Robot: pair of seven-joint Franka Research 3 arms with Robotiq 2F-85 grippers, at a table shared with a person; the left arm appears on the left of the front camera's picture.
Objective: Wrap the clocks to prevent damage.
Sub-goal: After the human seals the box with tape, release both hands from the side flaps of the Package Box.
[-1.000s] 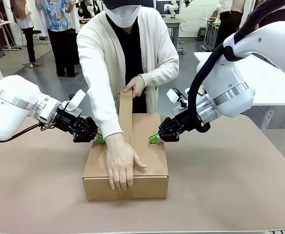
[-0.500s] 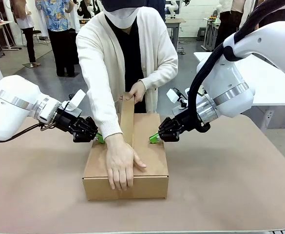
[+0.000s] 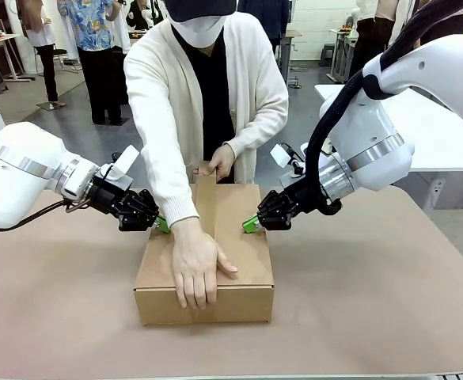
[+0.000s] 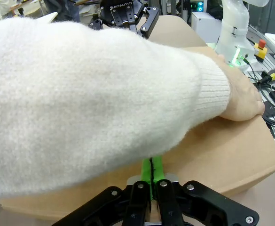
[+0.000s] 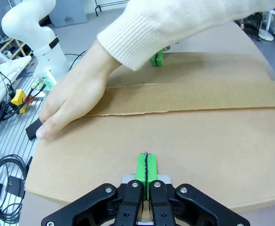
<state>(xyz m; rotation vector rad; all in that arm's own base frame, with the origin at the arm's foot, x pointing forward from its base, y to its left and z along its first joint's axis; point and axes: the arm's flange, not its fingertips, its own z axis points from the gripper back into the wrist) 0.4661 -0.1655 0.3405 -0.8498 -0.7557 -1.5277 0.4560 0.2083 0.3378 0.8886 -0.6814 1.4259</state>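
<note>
Brown counter [image 3: 358,317] bearing a cardboard box [image 3: 243,273] at centre, left hand [image 3: 162,225] and right hand [image 3: 249,225] both fully closed, empty, pressing its top edges, person's hand [image 3: 197,265] flattening paper tape strip [image 3: 206,198].

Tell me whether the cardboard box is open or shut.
Shut: the cardboard box has flat, closed top flaps, with a brown strip lying along the seam and the person's hand pressing it down.

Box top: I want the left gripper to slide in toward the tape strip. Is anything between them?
Yes. The person's sleeve and hand lie across the box between the shut left gripper and the tape strip. The right gripper, also shut, rests on the opposite side with bare cardboard before it.
</note>
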